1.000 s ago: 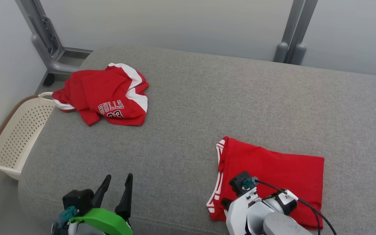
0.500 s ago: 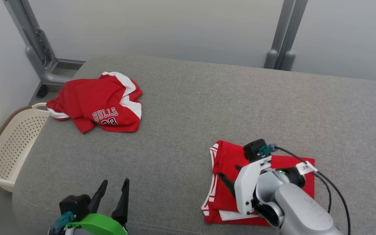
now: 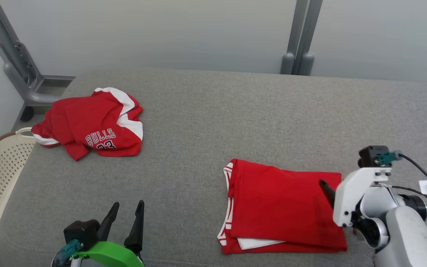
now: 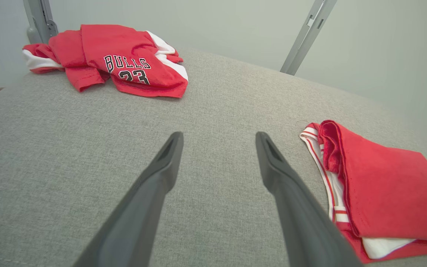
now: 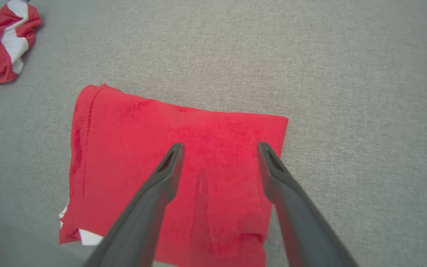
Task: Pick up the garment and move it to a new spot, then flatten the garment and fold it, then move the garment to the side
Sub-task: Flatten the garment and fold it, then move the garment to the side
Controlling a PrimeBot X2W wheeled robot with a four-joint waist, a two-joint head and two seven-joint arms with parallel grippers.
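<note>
The folded red garment (image 3: 280, 200) is lying lower right in the head view, long axis running left-right. The right gripper (image 5: 219, 148) is hovering over its right end, fingers spread and empty; the left gripper (image 3: 128, 204), likewise spread, is sitting well apart, lower left.

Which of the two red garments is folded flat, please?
The plain red garment by the right gripper; the lettered garment at the far left lies crumpled.

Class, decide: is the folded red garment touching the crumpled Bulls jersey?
Apart. The head view shows bare grey cushion between the folded garment and the Bulls jersey.
</note>
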